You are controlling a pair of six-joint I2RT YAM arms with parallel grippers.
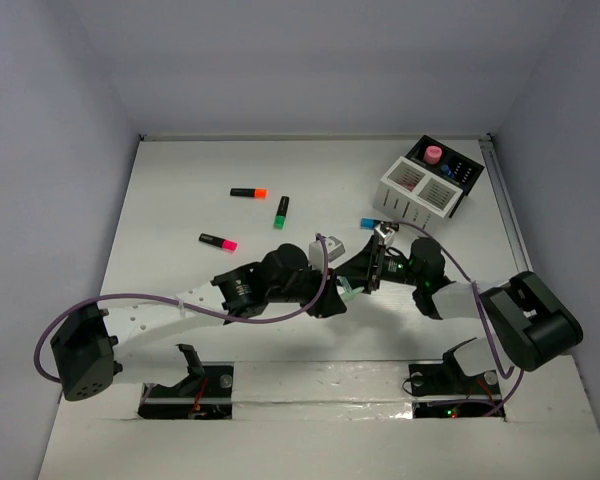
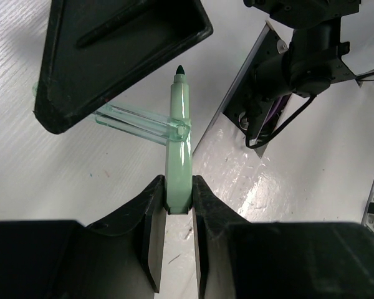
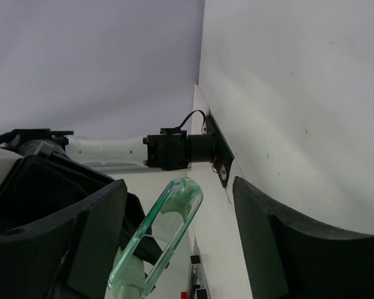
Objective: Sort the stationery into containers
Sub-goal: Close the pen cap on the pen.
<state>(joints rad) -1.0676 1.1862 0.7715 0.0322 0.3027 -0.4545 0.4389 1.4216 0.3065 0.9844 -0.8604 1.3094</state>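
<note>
Pen (image 2: 178, 149): clenched at its base by the left gripper (image 2: 176, 187), tip up, likely steadied for the other arm.
Right gripper (image 3: 179, 184): jaws apart around the clear green piece (image 3: 165, 227), not yet gripping.

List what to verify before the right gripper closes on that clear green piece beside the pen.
1. Hold of left gripper on green pen: ok, jaws shut on its rear end.
2. Jaws of right gripper apart: ok, open.
3. The clear green piece between those jaws: ok in the right wrist view.
4. Piece free of the pen: cannot tell; it crosses the barrel.
5. Pen's tip covered: not ok, bare.
6. Free compartment in white box: cannot tell.
</note>
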